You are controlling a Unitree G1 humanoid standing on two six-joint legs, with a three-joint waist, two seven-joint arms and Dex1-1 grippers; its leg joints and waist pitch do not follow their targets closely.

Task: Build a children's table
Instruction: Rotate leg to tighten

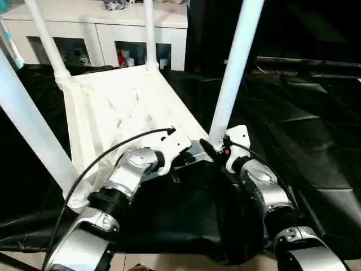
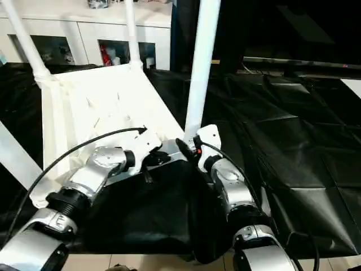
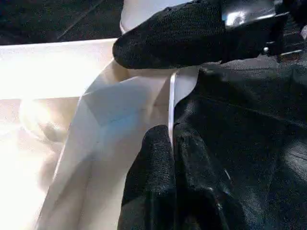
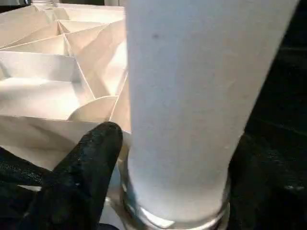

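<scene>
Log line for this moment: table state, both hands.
table top: upside down on black sheet | legs standing: four | left hand: shut on near rim | right hand: open around near-right leg base

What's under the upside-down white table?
A black sheet lies under the table top and spreads out around it. What's beneath the sheet is covered, so it can't be seen.
</scene>
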